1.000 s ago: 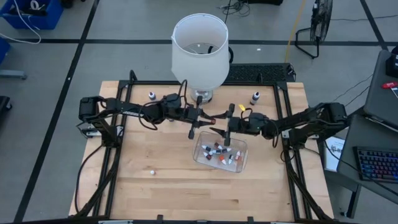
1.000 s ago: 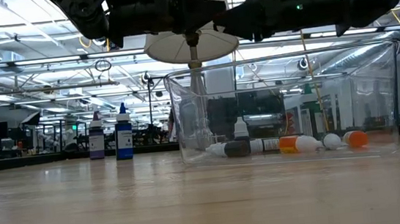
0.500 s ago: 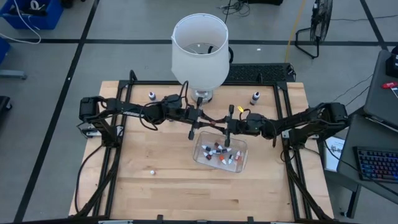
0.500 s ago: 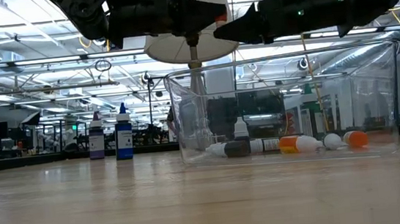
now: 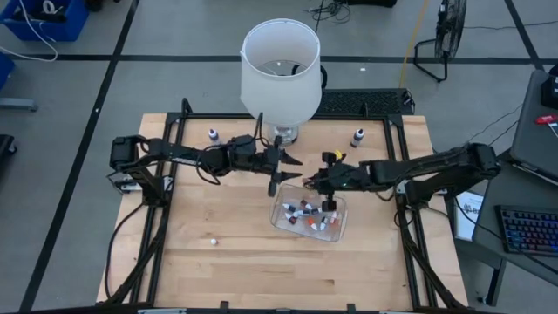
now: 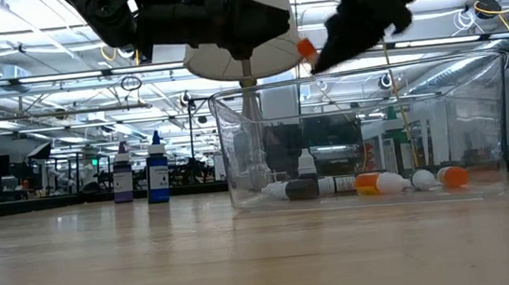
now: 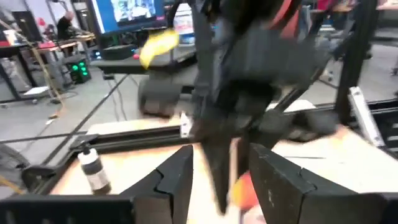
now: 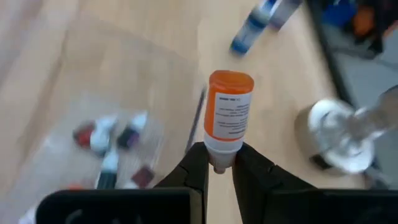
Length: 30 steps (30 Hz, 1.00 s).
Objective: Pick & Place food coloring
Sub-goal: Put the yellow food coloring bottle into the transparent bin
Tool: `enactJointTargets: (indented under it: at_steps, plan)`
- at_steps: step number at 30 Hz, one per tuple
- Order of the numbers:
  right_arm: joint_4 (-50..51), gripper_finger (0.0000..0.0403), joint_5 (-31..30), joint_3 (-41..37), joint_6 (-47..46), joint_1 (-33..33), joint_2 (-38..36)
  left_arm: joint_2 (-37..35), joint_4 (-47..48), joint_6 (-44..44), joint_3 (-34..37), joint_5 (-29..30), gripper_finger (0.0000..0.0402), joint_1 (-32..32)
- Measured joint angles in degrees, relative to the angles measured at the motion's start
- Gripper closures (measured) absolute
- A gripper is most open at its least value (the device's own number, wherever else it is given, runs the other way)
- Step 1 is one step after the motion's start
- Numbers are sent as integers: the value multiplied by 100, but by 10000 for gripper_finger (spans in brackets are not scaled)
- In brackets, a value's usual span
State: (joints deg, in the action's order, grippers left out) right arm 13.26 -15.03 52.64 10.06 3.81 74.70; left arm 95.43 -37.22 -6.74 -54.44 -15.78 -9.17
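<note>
right wrist view: orange bottle point(image 8: 229, 112) in right claw point(image 8: 218, 167)

Two dark robot arms reach in from opposite side edges of the table and meet near its middle, toward the far edge. The left arm stretches nearly level from the left edge; the left gripper point(image 5: 281, 168) sits at its tip with its two fingers spread apart and nothing between them. The right arm extends from the right edge, its wrist tipped downward. The right gripper point(image 8: 217, 167) has its two fingers closed on the white cap end of an orange bottle point(image 8: 229, 111), gripping it firmly.
</note>
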Motion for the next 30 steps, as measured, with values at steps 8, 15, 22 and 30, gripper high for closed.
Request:
enactJointTargets:
  at_steps: [8,15,22,30]
  plan:
    - [615,366,4,170,-315,-32,45,-2,560,86,-1,90,239,309]
    - [522,366,20,177,-487,-37,151,-2,672,393,-19,359,228,486]
    - [368,366,14,183,-460,-37,466,99,697,363,-23,839,179,595]
    - [150,366,15,183,-464,-37,473,376,636,355,-25,1261,147,513]
